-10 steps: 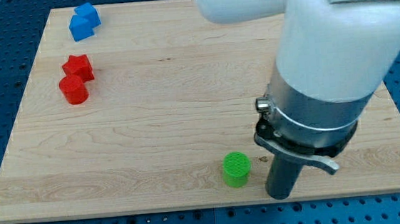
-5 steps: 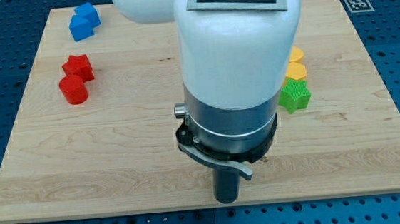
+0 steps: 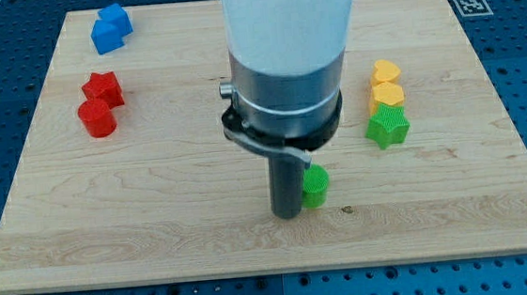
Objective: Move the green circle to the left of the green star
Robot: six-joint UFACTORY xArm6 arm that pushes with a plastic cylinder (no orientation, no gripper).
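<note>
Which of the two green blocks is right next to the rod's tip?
The green circle, right of my tip; the green star sits farther right, below the yellow blocks.

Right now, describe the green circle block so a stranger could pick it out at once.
Start at the wooden board and find the dark rod near its bottom middle. The small green round ribbed block sits right against my tip, on the view's right. The only other green piece, the green star block, is pointed and lies further right under two yellow blocks.

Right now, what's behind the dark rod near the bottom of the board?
The green circle sits right behind my tip, peeking out on the view's right. Its left part is covered by the rod.
</note>
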